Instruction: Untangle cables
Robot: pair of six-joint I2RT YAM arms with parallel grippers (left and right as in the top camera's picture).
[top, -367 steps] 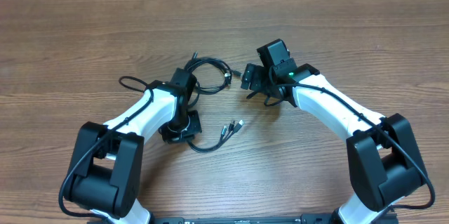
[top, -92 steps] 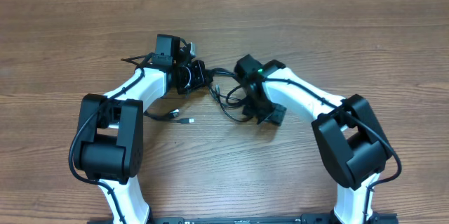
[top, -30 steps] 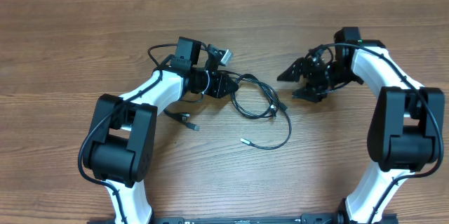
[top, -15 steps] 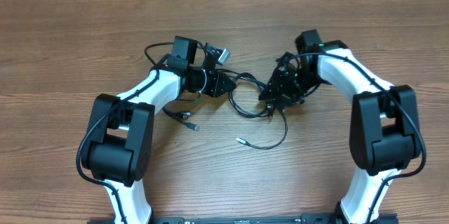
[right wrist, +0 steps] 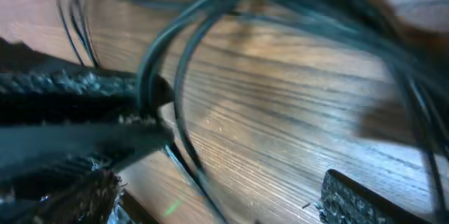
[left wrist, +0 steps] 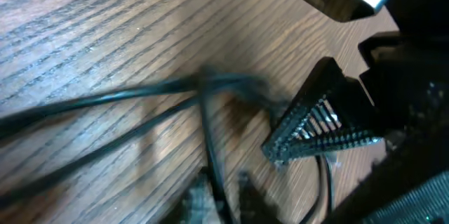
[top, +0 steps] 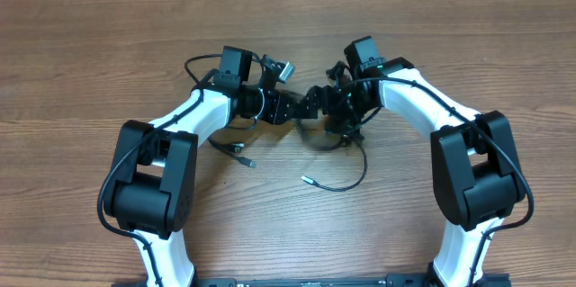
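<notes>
left gripper: jaws pressed nearly together, pinching a strand of the cables right at the tips. The right wrist view agrees: its two flat black fingers lie stacked, thin strands caught at the point

right gripper: spread wide, nothing between the pads, its rough textured tips sit at either lower corner of its own view. It faces the left gripper head on, very near, I can't tell if they touch. Its ribbed finger shows in the left wrist view as a black wedge just past my left tips

cables are thin, round, glossy black cord. Several strands arc in loose curves over the gap of the right gripper, too blurred for me to count. From the left tips two strands run off fairly straight across the table

outward from the pinch: one slack loop sags on the base side of the right gripper and ends in a small pale plug. A second plug end lies beside the left forearm. Table is matte brown wood grain
</notes>
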